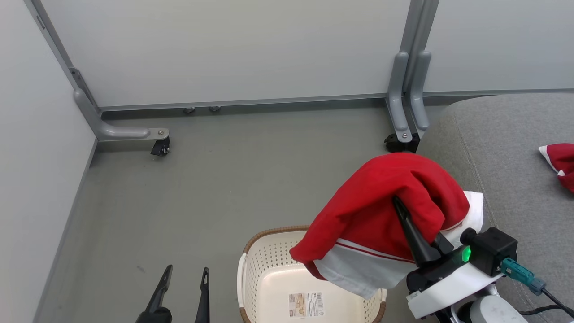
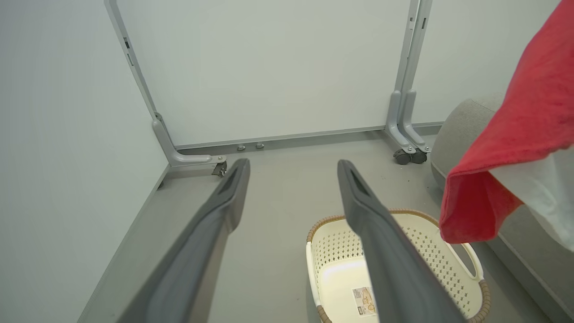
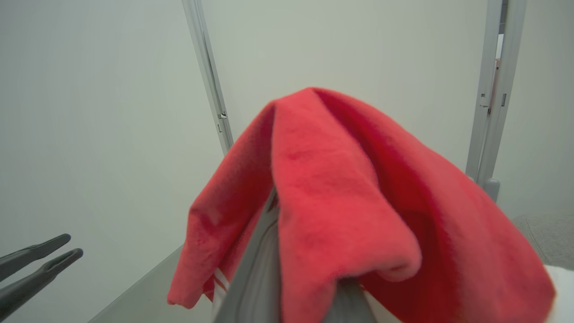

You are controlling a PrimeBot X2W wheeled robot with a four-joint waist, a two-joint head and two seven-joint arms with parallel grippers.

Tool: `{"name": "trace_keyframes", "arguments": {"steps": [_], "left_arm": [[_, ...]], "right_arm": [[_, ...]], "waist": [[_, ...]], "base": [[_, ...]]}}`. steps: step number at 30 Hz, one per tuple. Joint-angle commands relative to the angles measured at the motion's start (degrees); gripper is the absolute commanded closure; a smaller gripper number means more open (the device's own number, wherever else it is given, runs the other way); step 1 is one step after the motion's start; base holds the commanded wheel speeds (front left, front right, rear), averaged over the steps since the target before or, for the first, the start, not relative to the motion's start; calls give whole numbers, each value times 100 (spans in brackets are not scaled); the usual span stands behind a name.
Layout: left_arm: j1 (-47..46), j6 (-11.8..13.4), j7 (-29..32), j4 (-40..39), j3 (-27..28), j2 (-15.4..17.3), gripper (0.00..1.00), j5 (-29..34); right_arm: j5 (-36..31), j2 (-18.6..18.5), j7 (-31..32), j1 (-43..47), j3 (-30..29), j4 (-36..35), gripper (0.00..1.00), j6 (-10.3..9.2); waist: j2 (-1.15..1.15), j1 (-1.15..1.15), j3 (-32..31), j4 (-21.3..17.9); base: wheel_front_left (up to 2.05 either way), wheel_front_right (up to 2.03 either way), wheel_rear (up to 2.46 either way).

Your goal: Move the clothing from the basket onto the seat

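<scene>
Just above the basket [image 1: 273, 231], red clothing [image 1: 372, 202] draped over the right tool [image 1: 399, 204], tightly clamped on it.

The garment [image 1: 381, 197] above the basket [image 1: 264, 264] is soft red cloth, fleecy and matt, with smoother white trim. The basket is smooth cream plastic with a brown woven rim; its label [image 1: 306, 304] looks like printed paper. Right of the basket, the sofa [image 1: 506, 148] is coarse grey woven cloth. Left of it, the left gripper [image 1: 188, 268] looks matt dark plastic.
</scene>
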Motion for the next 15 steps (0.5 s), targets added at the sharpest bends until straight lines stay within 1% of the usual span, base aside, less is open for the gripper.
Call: {"name": "trace_keyframes", "arguments": {"steps": [1,8,12,15], "left_arm": [[-27,-37,-1,29,-4,-1,0,46],[-20,-63,-1,10,13,-15,0,70],[-22,-62,-1,-15,6,-21,0,86],[-46,-67,-1,-23,-20,-24,0,100]], "right_arm": [[-51,5,-19,37,0,-15,100,-2],[-55,-18,-19,49,-36,-23,100,-2],[-79,-33,-19,44,-66,-22,100,-2],[-94,-40,-19,27,-114,-41,100,-2]], "waist": [[0,0,-2,-10],[0,0,6,-153],[0,0,41,-362],[0,0,80,-593]], "base": [[0,0,0],[0,0,0],[0,0,0],[0,0,0]]}}
